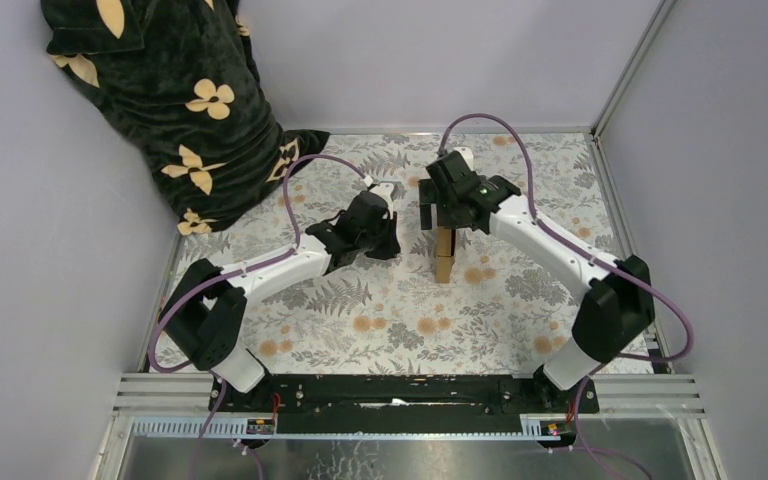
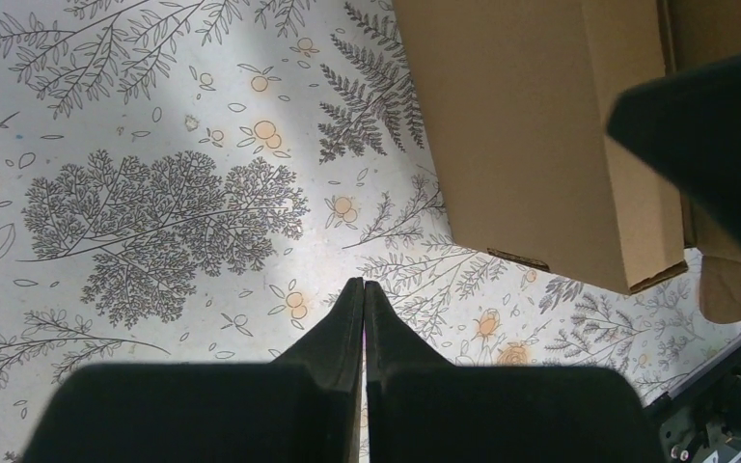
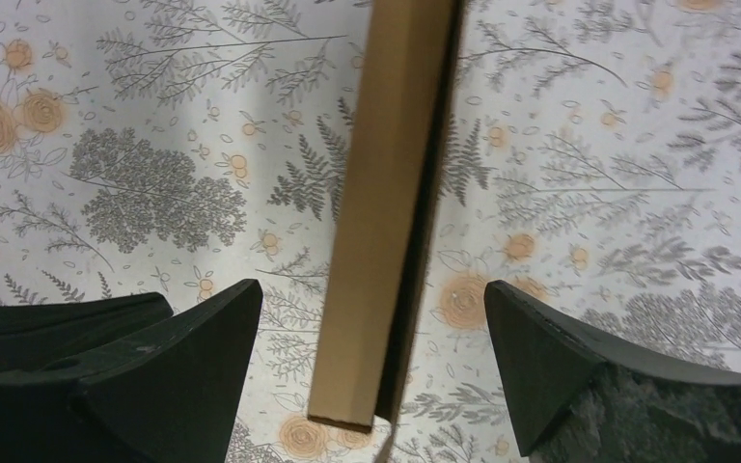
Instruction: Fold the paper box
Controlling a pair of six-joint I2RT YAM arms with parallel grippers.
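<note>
The paper box [image 1: 444, 256] is a flat brown cardboard mailer standing on its narrow edge in the middle of the floral table cover. My right gripper [image 1: 439, 215] hangs over its top, open. In the right wrist view the box's narrow edge [image 3: 383, 212] runs between the two spread fingers [image 3: 207, 347] without touching either; the gripper [image 3: 370, 289] straddles it. My left gripper [image 1: 390, 243] is just left of the box. In the left wrist view it [image 2: 364, 285] is shut and empty, with the box's broad face [image 2: 540, 125] at the upper right.
A dark cloth with pale flowers [image 1: 180, 100] is heaped at the back left corner. Grey walls close in the left and back, and a metal frame rail [image 1: 620, 190] runs along the right side. The right gripper's finger [image 2: 714, 145] shows in the left wrist view.
</note>
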